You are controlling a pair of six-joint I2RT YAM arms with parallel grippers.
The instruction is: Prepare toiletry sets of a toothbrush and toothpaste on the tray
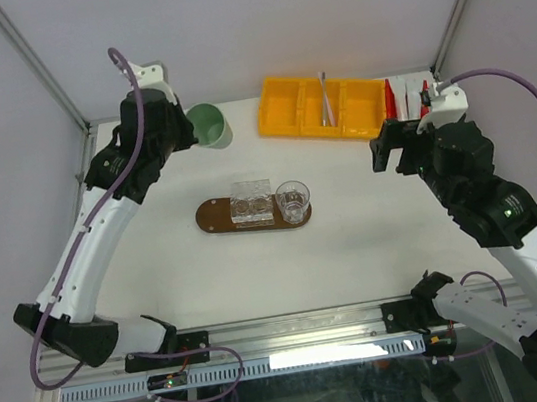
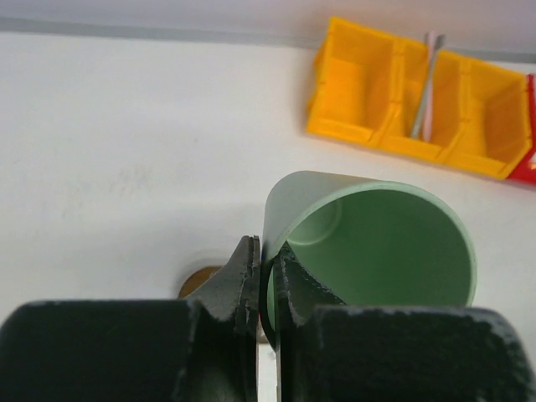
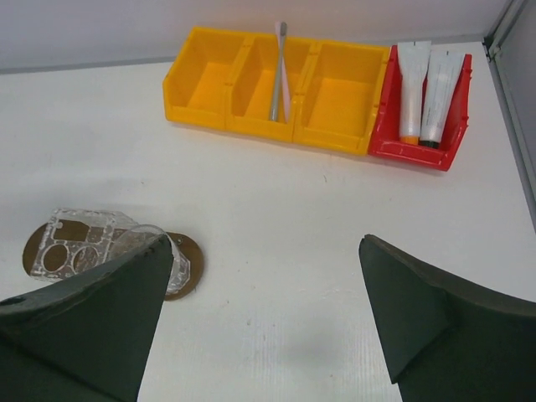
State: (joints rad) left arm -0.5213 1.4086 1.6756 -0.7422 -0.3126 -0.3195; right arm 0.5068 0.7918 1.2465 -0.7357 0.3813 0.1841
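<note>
The dark-brown oval tray (image 1: 212, 215) lies mid-table and carries a clear holder (image 1: 252, 203) and a clear glass (image 1: 293, 199). Two slim toothbrushes, one grey and one pink, stand in the middle compartment of the yellow bin (image 3: 206, 84). Two white toothpaste tubes (image 3: 412, 79) lie in the red bin (image 3: 456, 126). My left gripper (image 2: 266, 251) is shut on the rim of a mint-green cup (image 2: 394, 243) at the back left, one finger inside the wall and one outside. Right of the tray, my right gripper (image 3: 266, 241) stands open over bare table with nothing between its fingers.
The yellow bin (image 1: 320, 107) and red bin (image 1: 400, 100) sit along the back edge at the right. The cup (image 1: 209, 126) hangs near the back left corner. Frame posts rise at both back corners. White table lies between tray and bins.
</note>
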